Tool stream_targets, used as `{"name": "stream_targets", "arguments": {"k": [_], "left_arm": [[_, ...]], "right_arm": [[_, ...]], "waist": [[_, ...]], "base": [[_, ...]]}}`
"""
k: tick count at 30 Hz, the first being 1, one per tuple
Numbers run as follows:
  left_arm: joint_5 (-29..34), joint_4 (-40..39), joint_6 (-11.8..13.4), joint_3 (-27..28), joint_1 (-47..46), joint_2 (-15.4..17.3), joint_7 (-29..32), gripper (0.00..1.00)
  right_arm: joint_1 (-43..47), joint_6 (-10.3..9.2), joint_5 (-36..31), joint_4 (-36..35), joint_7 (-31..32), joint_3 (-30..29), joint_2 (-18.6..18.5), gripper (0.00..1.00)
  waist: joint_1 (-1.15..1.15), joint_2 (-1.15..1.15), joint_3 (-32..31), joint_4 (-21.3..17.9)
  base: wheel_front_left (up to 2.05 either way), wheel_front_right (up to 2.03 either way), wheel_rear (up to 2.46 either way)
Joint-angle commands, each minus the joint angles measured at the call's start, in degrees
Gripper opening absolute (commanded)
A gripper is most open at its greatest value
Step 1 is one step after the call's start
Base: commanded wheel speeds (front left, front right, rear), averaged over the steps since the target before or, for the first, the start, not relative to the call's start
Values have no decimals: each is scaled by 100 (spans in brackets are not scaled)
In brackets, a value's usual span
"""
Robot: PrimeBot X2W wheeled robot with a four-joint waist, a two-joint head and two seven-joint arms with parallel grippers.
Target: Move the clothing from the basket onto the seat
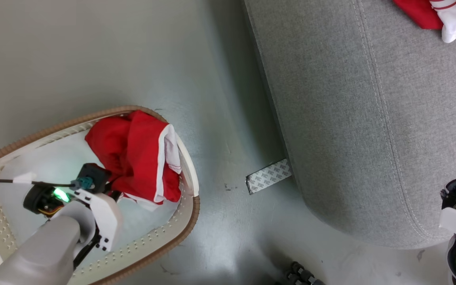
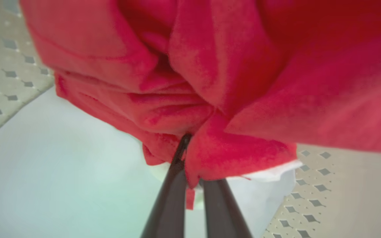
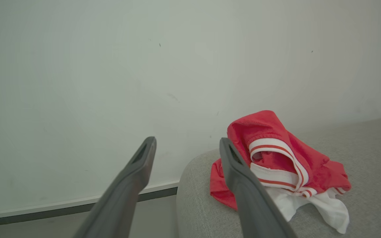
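Observation:
A red garment with white trim (image 1: 135, 152) lies bunched in the white basket with the brown rim (image 1: 190, 213) at the lower left. My left gripper (image 2: 192, 155) reaches down into the basket and is shut on a fold of this red clothing (image 2: 230, 99), near its white hem. In the head view its wrist (image 1: 89, 184) hides the fingers. Another red and white piece of clothing (image 3: 276, 162) rests on the grey seat (image 3: 362, 148); it also lies at the seat's far corner (image 1: 437, 14). My right gripper (image 3: 187, 145) hovers open over the seat's edge, holding nothing.
The seat (image 1: 370, 118) takes up the right side, with a strip of pale floor between it and the basket. A patterned grey strip (image 1: 269, 176) lies on the floor at the seat's base. A dark wheel (image 1: 301, 275) sits at the bottom edge. A pale wall (image 3: 144, 66) stands behind the seat.

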Motion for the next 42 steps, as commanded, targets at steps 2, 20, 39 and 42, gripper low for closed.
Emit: {"name": "stream_targets", "arguments": {"k": [2,20,39,42], "left_arm": [[-108,-14,9,-59,-76,66,-51,0],[-732,-359,9,-591,270,-296,-394,0],[-494,-2145,9,773,1307,-845,-394,0],[-420,-2376,9,991,1415,-925,-395,0]], "right_arm": [[7,-13,-43,31,4,26,5,100],[-190,-13,-580,522,4,50,3,100],[201,-13,-1219,1775,4,241,-3,100],[288,-13,-1229,1965,5,321,-2,100]], "waist": [[0,0,-18,-7],[0,0,-1222,420],[0,0,-3597,1743],[0,0,-3873,1903]], "base": [[0,0,0],[0,0,0],[0,0,0],[0,0,0]]}}
